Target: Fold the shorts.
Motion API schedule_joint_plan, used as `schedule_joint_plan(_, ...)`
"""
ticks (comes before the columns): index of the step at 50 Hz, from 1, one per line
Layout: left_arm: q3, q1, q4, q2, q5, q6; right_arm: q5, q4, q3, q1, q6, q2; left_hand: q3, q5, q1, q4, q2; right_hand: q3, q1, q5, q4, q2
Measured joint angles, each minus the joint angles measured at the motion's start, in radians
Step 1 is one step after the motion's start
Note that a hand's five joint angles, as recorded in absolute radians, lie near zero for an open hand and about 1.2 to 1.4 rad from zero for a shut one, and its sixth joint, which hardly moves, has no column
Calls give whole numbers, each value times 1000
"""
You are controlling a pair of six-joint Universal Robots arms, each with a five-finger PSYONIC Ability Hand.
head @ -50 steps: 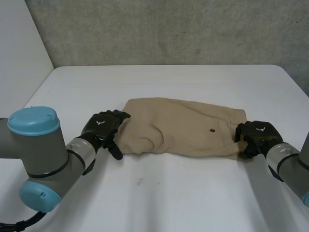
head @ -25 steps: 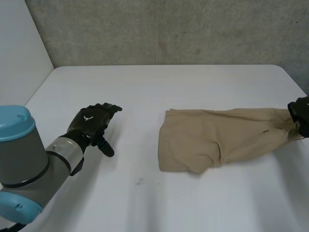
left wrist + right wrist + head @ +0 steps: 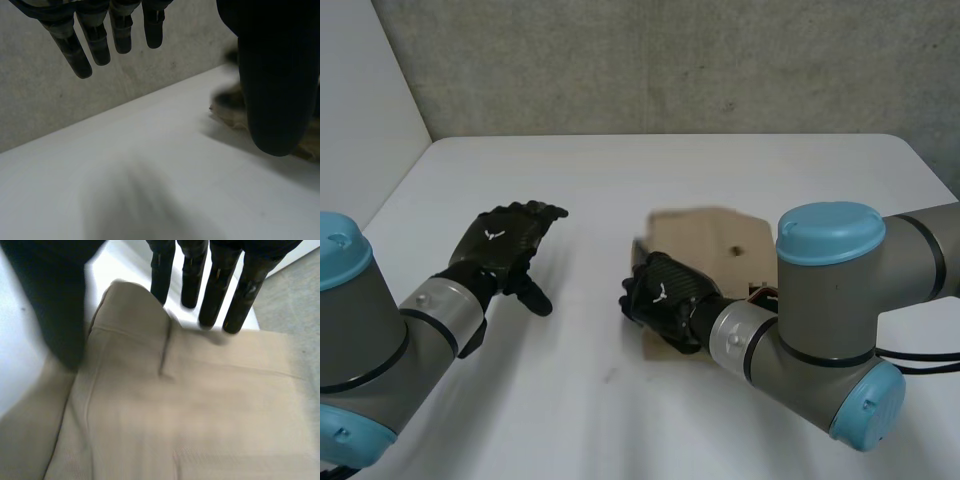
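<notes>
The tan shorts (image 3: 705,235) lie folded into a compact stack on the white table (image 3: 620,170), right of centre. My right hand (image 3: 660,300) hovers at the stack's near-left edge. In the right wrist view its fingers (image 3: 215,285) are straight and spread above the cloth (image 3: 200,405), with a seam under them and nothing pinched. My left hand (image 3: 500,245) is open above bare table, well left of the shorts. In the left wrist view its fingers (image 3: 95,35) hang straight, and the shorts' edge (image 3: 230,107) lies beyond the thumb.
A grey wall runs behind the table's far edge. My right arm (image 3: 830,310) reaches across the near-right part of the table, partly covering the shorts. Bare table lies between my two hands and in front of them.
The right hand carried the shorts' far-right end leftward over the rest, making a folded stack, and its fingers have opened. The left hand stayed open and shifted slightly left.
</notes>
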Motion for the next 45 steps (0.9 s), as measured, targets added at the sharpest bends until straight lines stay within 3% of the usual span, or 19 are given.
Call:
schedule_joint_plan(5,37,-9,1,-1,0,-3,-3,-4,-1,-3,52,-19,0,0,0,0,0,-164,-124,-155,-158,-145)
schedule_joint_plan(6,65,-17,2,-3,-1,-10,-1,-29,-6,-25,202,-75,0,0,0,0,0,-202,-148,-180,-182,-181)
schedule_joint_plan(13,241,-87,-26,-56,-10,-101,7,-113,0,-151,713,-218,0,0,0,0,0,-202,-148,-181,-182,-181)
schedule_joint_plan(19,470,-194,-124,-207,-29,-206,40,-115,1,-245,946,-258,0,0,0,0,0,-202,-148,-181,-182,-181)
schedule_joint_plan(29,750,-319,-196,-507,-88,-248,181,-2,-30,-297,882,-112,0,0,0,0,0,-202,-148,-181,-182,-182)
schedule_joint_plan(38,800,-313,-240,-680,-156,-221,192,4,-30,-306,799,39,0,0,0,0,0,-202,-148,-181,-182,-182)
schedule_joint_plan(45,763,-291,-326,-695,-180,-125,195,4,-38,-314,673,101,0,0,-9,0,0,-202,-181,-181,-182,-193)
